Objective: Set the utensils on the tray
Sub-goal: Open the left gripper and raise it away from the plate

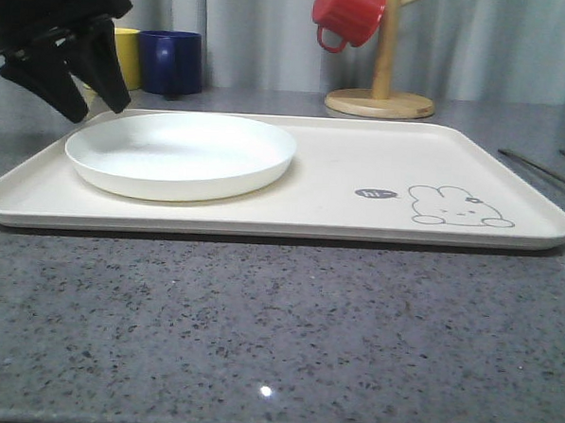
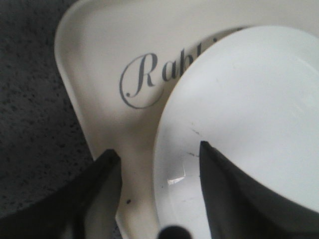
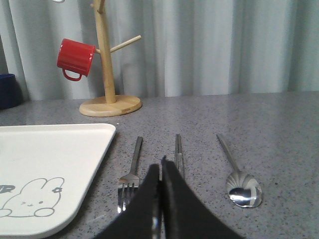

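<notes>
The cream tray (image 1: 361,154) with its rabbit drawing lies across the middle of the table; its near corner (image 3: 60,149) lies left of the utensils. A fork (image 3: 130,174), a pair of chopsticks (image 3: 178,149) and a spoon (image 3: 239,179) lie side by side on the grey table, right of the tray. Thin metal handles (image 1: 541,168) show at the right edge of the front view. My right gripper (image 3: 161,162) is shut, held level above the table. My left gripper (image 1: 96,107) hangs open above the tray's far left corner, its jaws (image 2: 157,154) either side of a plate's rim, holding nothing.
A white plate (image 1: 181,152) sits on the tray's left half. Behind the tray stand a wooden mug stand (image 1: 380,98) with a red mug (image 1: 348,14), a blue mug (image 1: 172,62) and a yellow mug (image 1: 128,57). Grey curtains close off the back.
</notes>
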`<state>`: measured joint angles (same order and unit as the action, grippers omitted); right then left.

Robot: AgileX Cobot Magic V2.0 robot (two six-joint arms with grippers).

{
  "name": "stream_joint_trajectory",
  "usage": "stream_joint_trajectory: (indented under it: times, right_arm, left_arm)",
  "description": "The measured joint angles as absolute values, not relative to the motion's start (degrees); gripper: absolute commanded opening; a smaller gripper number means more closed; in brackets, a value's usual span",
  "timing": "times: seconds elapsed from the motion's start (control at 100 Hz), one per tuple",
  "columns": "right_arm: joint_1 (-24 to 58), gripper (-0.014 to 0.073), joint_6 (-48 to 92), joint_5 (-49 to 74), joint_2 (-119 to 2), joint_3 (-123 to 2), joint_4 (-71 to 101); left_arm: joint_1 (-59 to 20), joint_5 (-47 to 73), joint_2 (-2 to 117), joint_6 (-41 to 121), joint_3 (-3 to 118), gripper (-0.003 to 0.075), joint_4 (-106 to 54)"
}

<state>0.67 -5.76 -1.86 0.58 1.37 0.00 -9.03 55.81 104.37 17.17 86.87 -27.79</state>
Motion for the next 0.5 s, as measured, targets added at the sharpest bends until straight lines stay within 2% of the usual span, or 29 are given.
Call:
stream_joint_trajectory:
  times: [0.25, 0.5]
  right_arm:
    - [0.7, -0.0069, -5.8, -1.9, 0.6, 1.4, 0.0]
    - [0.7, -0.0069, -5.8, -1.9, 0.6, 1.4, 0.0]
  left_arm:
    - [-9.0, 48.9, 97.1, 17.4, 85.0, 0.0358, -27.8]
    - [-9.0, 37.2, 83.3, 17.4, 73.0, 0.0358, -26.3]
